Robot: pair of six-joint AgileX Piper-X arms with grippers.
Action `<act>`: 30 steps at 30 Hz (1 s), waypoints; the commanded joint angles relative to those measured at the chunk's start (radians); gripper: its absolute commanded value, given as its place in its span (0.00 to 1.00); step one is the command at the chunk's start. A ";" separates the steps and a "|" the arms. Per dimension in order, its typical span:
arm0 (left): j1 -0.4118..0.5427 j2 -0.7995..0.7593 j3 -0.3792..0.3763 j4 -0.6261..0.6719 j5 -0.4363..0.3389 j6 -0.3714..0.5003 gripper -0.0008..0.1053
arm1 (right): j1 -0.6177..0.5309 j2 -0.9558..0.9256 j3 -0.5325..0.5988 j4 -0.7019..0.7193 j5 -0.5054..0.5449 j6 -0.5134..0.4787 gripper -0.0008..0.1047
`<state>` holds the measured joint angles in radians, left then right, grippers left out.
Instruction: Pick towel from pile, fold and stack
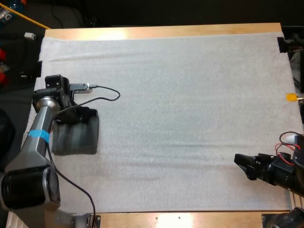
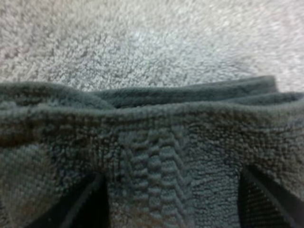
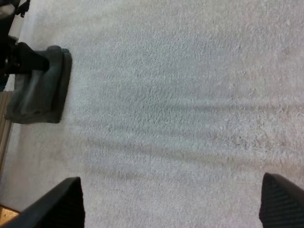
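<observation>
A dark grey-green folded towel (image 1: 78,138) lies flat at the left side of the white mat (image 1: 180,95). My left gripper (image 1: 81,116) is down at the towel's far edge. In the left wrist view its fingers (image 2: 90,199) stand wide apart over the towel (image 2: 156,137), whose layered folded edge faces the bare mat; the left gripper (image 2: 171,175) is open. My right gripper (image 1: 240,164) hovers open over bare mat near the front right, nothing between its fingers (image 3: 61,204). From there the towel (image 3: 40,92) and the left gripper (image 3: 28,61) lie far off.
The table's wooden border (image 1: 166,31) runs along the far side, and its front edge (image 1: 190,219) is close to my right arm. Broad bare mat separates the two grippers. The towel lies near the mat's left edge.
</observation>
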<state>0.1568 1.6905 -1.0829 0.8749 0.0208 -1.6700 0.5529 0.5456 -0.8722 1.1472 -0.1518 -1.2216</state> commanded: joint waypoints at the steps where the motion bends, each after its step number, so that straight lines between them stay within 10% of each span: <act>1: -0.002 -0.001 -0.005 -0.005 -0.021 -0.009 0.55 | 0.000 0.000 -0.003 -0.006 -0.011 -0.009 0.69; 30: -0.067 -0.397 -0.133 0.222 0.029 -0.007 0.55 | -0.003 0.121 -0.003 -0.065 0.110 -0.133 0.69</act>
<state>0.0977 1.3025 -1.2132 1.0883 0.0474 -1.6700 0.5529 0.6592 -0.8722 1.0949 -0.0500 -1.3357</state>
